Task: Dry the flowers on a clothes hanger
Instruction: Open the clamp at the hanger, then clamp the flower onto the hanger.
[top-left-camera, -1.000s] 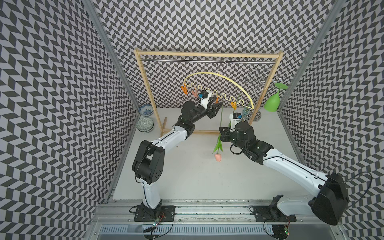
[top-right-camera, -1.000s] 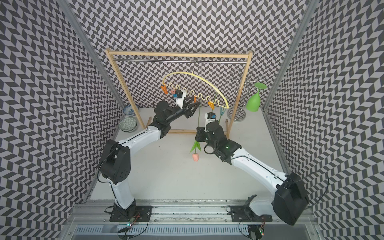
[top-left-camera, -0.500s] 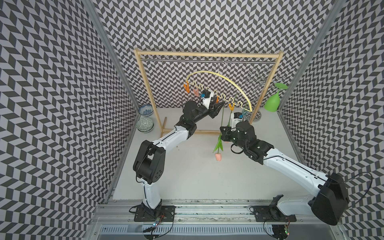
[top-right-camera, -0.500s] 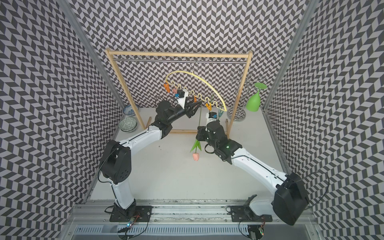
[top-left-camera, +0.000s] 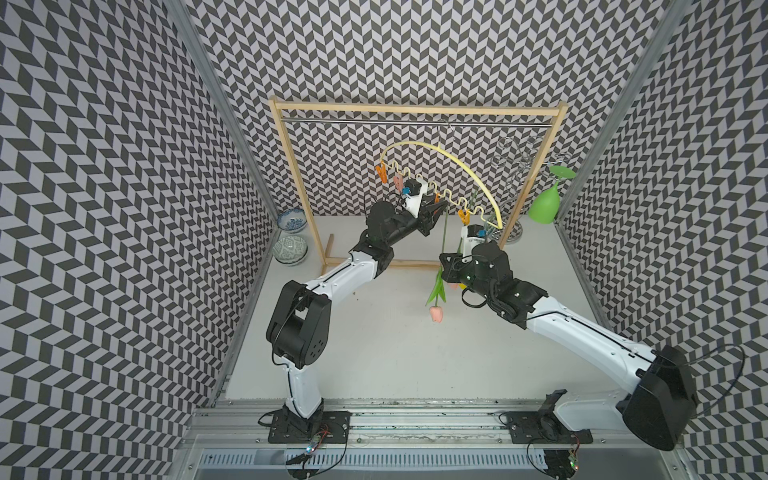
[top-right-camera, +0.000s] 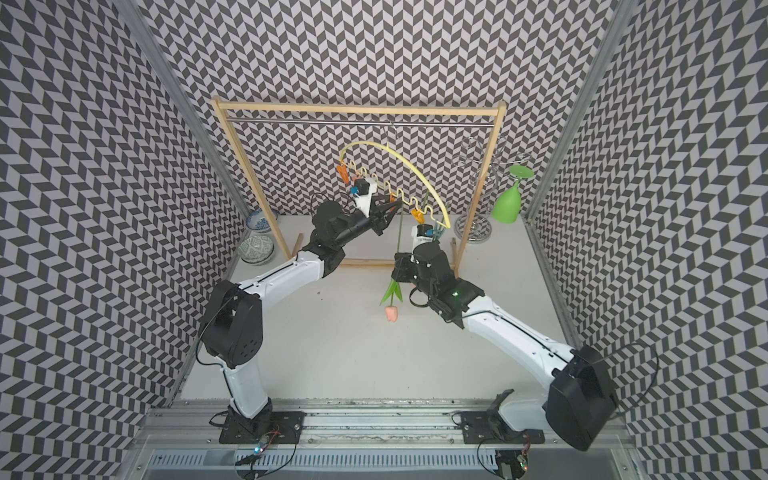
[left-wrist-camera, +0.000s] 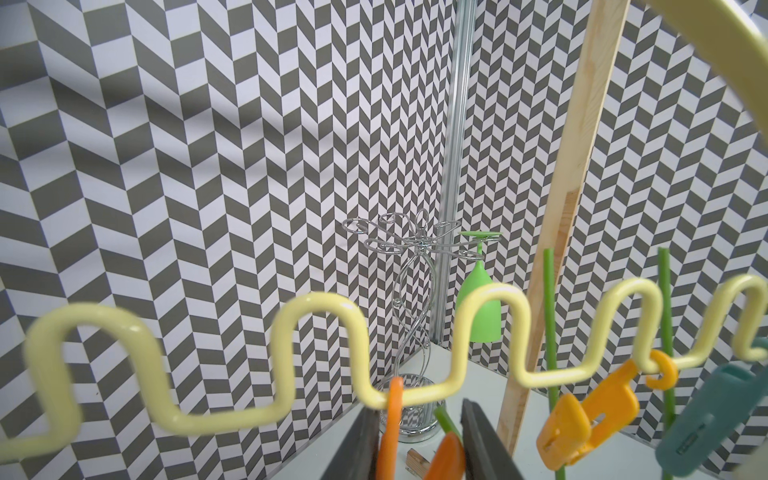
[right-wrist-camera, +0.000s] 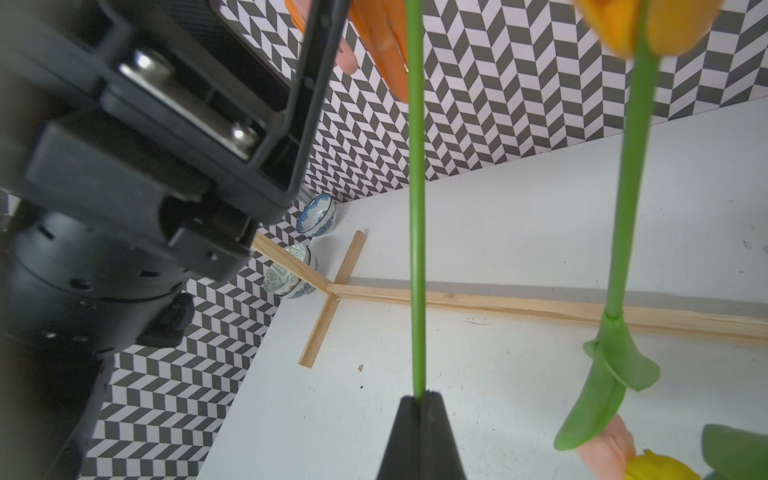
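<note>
Glossy plastic clothes hanger (left-wrist-camera: 320, 309) and orange peg (left-wrist-camera: 390, 415), matt wooden rack (left-wrist-camera: 577, 137), shiny wire stand (left-wrist-camera: 420, 243), smooth tulip stem (right-wrist-camera: 417, 208).

Over the last second the left gripper (left-wrist-camera: 419, 444) has drawn its jaws in around the orange peg (left-wrist-camera: 392, 419), until they flank it closely, and has shifted slightly to the right. The clothes hanger (left-wrist-camera: 316, 300) has swung with it: its left end now sits further right and higher, its right end a little lower.

Wooden rack (top-left-camera: 415, 109) at back. Blue bowl (top-left-camera: 291, 218) beside green bowl (top-left-camera: 290, 250). Green glass (top-left-camera: 544, 208) inverted on wire stand (top-left-camera: 517, 163).
</note>
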